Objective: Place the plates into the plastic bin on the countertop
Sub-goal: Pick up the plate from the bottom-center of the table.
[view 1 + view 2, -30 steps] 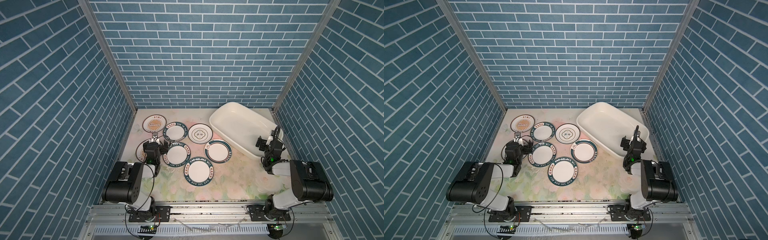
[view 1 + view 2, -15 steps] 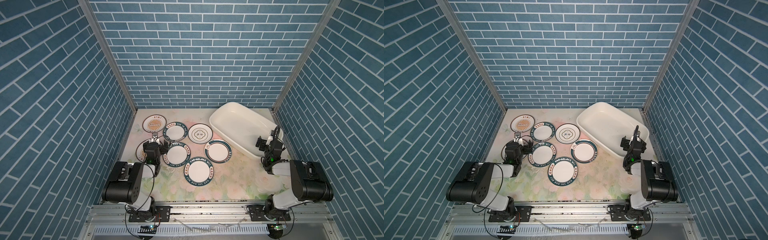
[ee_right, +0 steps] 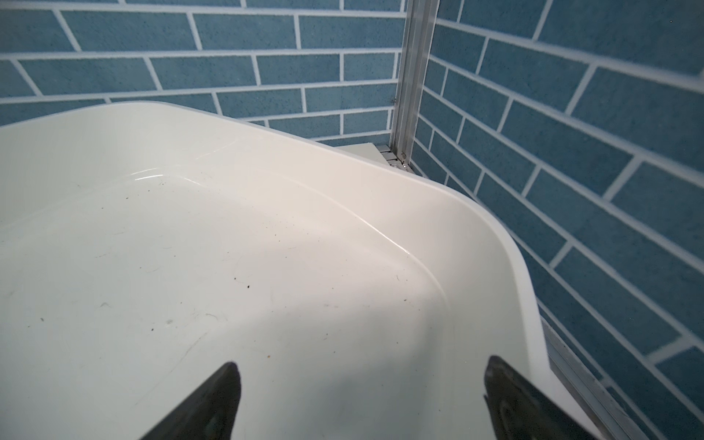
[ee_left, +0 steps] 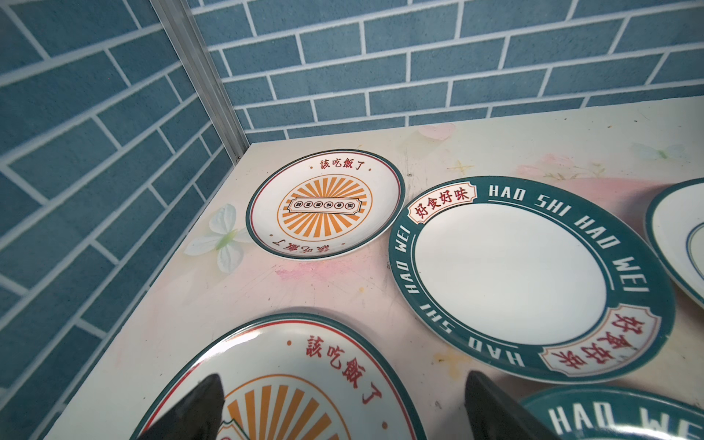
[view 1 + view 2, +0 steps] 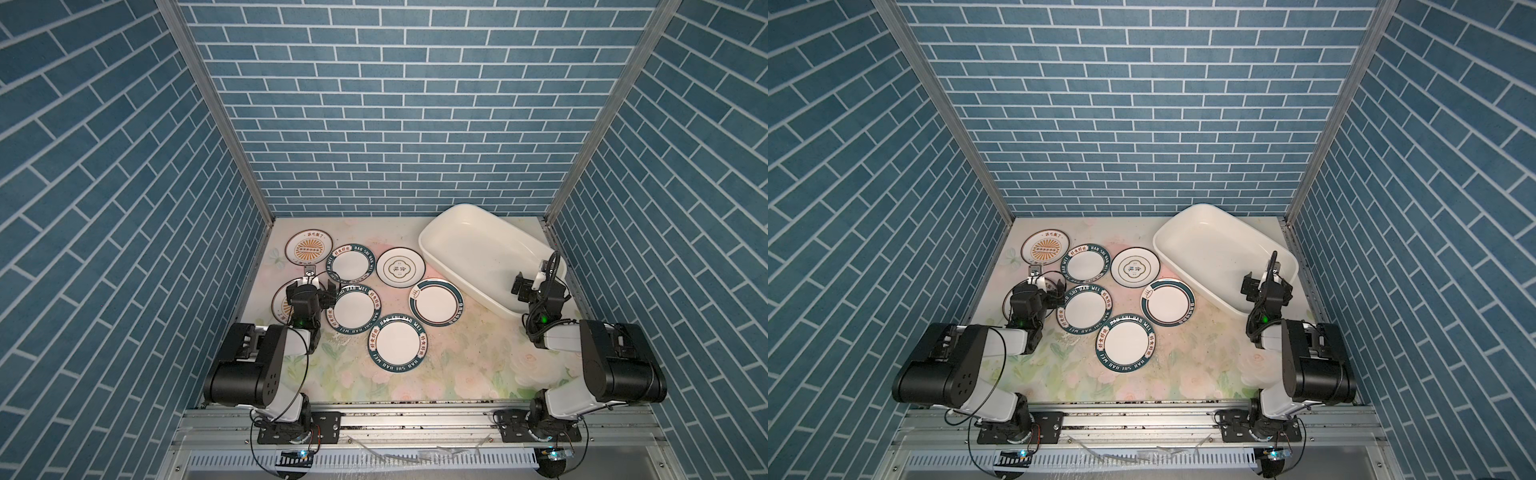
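The plates (image 5: 356, 308) are all lying flat on the left and middle of the table (image 5: 457, 365), none in the plastic bin (image 5: 478, 245), which is sitting far right, its long axis running diagonally toward the near right. The left end effector (image 4: 343, 381) is hovering released, jaws wide, just over the near sunburst plate (image 4: 266, 354), so the left arm is nearer. The right end effector (image 3: 362, 364) is hanging released over the bin's near-right corner. Blue brick walls (image 5: 395, 124) are closing in the table.
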`<act>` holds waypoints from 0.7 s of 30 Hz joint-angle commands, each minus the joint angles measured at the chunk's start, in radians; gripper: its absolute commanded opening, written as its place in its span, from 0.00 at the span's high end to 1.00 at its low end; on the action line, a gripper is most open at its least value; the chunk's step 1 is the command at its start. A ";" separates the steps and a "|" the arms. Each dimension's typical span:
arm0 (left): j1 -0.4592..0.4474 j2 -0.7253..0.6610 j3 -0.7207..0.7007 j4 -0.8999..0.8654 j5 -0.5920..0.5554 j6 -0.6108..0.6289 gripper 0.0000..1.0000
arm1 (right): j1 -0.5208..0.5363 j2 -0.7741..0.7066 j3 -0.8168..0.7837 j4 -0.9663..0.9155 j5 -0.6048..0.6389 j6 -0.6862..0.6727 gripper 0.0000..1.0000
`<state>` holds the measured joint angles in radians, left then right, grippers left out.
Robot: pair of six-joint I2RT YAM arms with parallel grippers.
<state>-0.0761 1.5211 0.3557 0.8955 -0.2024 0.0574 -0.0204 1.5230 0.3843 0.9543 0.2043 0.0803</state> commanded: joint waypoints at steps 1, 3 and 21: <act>0.006 0.011 0.015 0.007 -0.009 0.004 0.01 | 0.004 0.021 -0.009 -0.044 -0.019 -0.007 0.01; 0.006 0.011 0.014 0.008 -0.010 0.004 0.00 | 0.004 0.021 -0.009 -0.043 -0.022 -0.006 0.01; 0.014 -0.153 0.038 -0.161 0.100 0.032 0.00 | 0.006 -0.024 -0.089 0.065 0.047 0.015 0.01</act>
<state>-0.0677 1.4471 0.3573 0.8223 -0.1493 0.0692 -0.0177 1.5036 0.3271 1.0267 0.2264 0.0807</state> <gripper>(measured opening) 0.995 0.987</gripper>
